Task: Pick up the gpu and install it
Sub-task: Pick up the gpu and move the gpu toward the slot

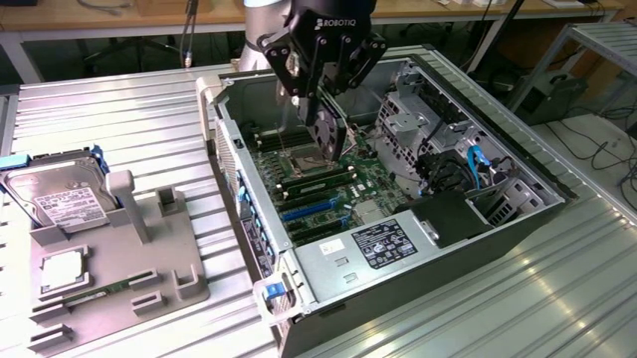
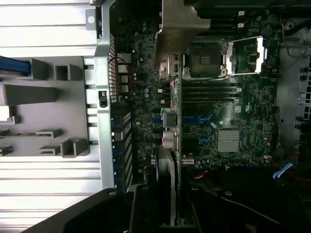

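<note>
My gripper (image 1: 321,104) is shut on the gpu (image 1: 330,142), a thin dark card that hangs on edge from the fingers inside the open computer case (image 1: 497,216). The card's lower edge hovers well above the motherboard (image 1: 348,186), near the processor socket and up-board from the blue slots (image 1: 309,209). In the wrist view the gpu (image 2: 178,121) appears edge-on as a thin line running across the board, with its silver bracket (image 2: 181,29) at the far end. It lies over the blue slots (image 2: 204,138), and does not touch them.
A grey parts holder (image 1: 110,261) lies at the exterior view's left with a hard drive (image 1: 60,195), a processor chip (image 1: 62,272) and a green memory stick (image 1: 100,289). Drive cages and cables (image 1: 468,171) fill the case's far side; the power supply (image 1: 383,246) sits at its near end.
</note>
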Controlling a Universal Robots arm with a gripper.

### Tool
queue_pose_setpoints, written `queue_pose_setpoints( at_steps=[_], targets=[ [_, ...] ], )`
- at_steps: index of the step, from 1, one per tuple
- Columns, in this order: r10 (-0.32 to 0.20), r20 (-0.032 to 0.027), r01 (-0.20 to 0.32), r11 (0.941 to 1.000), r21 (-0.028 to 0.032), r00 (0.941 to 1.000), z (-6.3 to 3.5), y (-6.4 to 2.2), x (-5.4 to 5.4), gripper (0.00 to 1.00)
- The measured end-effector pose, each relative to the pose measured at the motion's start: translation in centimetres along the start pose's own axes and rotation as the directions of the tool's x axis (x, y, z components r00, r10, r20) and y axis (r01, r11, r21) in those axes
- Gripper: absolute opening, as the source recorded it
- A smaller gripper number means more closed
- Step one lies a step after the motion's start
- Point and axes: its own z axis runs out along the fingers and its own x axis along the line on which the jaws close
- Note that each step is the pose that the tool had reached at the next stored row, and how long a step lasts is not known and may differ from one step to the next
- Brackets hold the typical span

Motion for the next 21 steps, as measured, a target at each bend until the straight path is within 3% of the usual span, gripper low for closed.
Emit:
queue_pose_setpoints(
  at_steps=[8,21],
  targets=[
    [0.007,-0.0005,-0.007,1.0000,-0.0001,1.0000,0.15,0.63,-1.8,0.27],
    [0.028,-0.0020,-0.028,0.9996,-0.0005,0.9996,0.29,1.54,-2.9,0.27]
  ],
)
